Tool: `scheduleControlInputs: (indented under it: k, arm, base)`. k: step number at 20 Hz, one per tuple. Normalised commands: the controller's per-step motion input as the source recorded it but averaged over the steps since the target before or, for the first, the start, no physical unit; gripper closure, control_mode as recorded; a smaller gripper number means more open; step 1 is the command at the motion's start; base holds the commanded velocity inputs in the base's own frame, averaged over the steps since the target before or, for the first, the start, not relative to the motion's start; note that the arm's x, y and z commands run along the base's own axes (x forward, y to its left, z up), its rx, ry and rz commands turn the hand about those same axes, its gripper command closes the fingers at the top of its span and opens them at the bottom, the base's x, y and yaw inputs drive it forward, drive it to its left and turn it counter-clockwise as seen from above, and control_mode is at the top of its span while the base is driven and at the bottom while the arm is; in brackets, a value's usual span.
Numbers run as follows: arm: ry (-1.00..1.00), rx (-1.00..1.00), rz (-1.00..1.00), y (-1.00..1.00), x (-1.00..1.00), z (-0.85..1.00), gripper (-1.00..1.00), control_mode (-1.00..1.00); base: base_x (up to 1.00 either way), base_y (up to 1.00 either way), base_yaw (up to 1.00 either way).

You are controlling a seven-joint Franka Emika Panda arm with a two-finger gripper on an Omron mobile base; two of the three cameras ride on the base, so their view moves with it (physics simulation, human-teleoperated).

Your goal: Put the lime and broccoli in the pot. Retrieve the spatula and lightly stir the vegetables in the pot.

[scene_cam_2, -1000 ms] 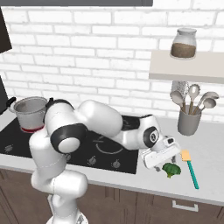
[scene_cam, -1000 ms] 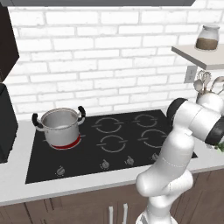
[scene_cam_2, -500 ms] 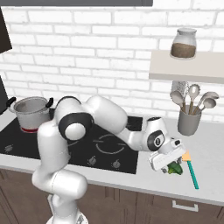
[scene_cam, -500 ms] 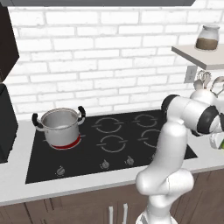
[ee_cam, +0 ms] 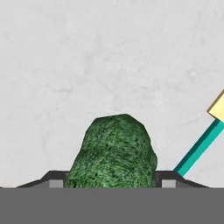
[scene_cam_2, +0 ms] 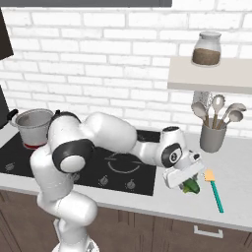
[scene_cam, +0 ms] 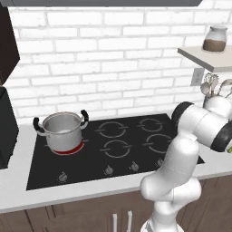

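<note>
The broccoli (ee_cam: 114, 153), a dark green lumpy floret, is held just above the pale counter right of the stove. My gripper (scene_cam_2: 189, 183) is down over it, and in the hand view its two dark fingertips press against the floret's left and right sides. In the right base view the broccoli (scene_cam_2: 192, 187) peeks out under the white hand. The spatula (scene_cam_2: 214, 189), with a teal handle and yellow blade, lies just right of it on the counter, and its handle (ee_cam: 196, 151) also shows in the hand view. The steel pot (scene_cam: 61, 133) stands on the stove's far left burner. The lime is out of view.
A grey utensil cup (scene_cam_2: 212, 139) with spoons stands behind the spatula by the wall. A shelf (scene_cam_2: 211, 76) above it carries a glass jar (scene_cam_2: 205, 49). The black cooktop (scene_cam: 118, 149) lies between the pot and my arm. The counter's front edge is close below the broccoli.
The hand has closed on the broccoli and begun to lift it. The jaws have narrowed from wide open to touching the floret's sides.
</note>
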Motion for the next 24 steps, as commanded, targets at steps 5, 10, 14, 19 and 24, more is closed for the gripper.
scheduleControlInputs:
  k: [5, 10, 14, 19, 24]
  arm:
    - [-0.24, 0.0, 0.14, 1.0, -0.04, 0.8, 1.0, -1.0]
    - [-0.2, 0.07, 0.11, 1.0, 0.43, 1.0, 1.0, -1.0]
    - [-0.01, 0.29, 0.14, 1.0, 0.82, 0.82, 1.0, -1.0]
    - [0.03, 0.34, 0.17, 1.0, 0.8, 0.45, 1.0, -1.0]
    - [0.09, 0.17, 0.13, 1.0, 0.55, 0.29, 1.0, -1.0]
  base:
    - [0.0, 0.0, 0.0]
    - [0.0, 0.0, 0.0]
    - [0.0, 0.0, 0.0]
    - [0.0, 0.0, 0.0]
    - [0.0, 0.0, 0.0]
